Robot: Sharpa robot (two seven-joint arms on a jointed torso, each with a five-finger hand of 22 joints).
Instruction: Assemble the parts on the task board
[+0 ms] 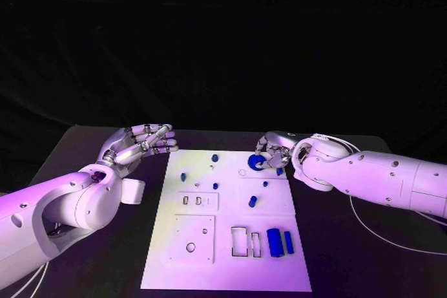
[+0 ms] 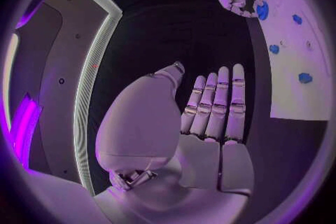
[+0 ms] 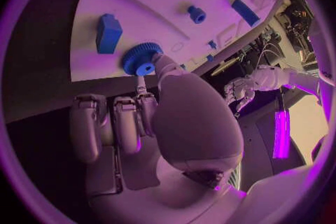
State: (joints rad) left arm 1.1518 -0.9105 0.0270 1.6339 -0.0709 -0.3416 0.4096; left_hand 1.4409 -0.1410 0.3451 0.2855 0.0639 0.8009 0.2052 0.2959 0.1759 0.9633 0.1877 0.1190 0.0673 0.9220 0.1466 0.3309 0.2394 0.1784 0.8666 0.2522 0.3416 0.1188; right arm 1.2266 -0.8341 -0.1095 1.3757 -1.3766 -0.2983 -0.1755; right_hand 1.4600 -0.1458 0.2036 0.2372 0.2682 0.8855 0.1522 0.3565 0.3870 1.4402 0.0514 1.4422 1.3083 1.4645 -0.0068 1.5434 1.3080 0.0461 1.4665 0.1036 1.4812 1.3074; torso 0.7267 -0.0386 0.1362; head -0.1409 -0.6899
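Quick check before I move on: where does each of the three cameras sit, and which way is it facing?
Head view: on the head, looking down at the task board; both arms enter.
Left wrist view: behind the left hand, flat and empty beside the board.
Right wrist view: behind the right hand, which touches the blue gear.
Shared: all three show the gear and both hands.

blue gear [image 1: 255, 161]; white task board [image 1: 227, 272]

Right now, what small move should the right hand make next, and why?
Probably close the right hand more firmly on the blue gear and lift it slightly. Its fingertips already touch the gear at the task board's far right edge; the left hand is open beside the board.
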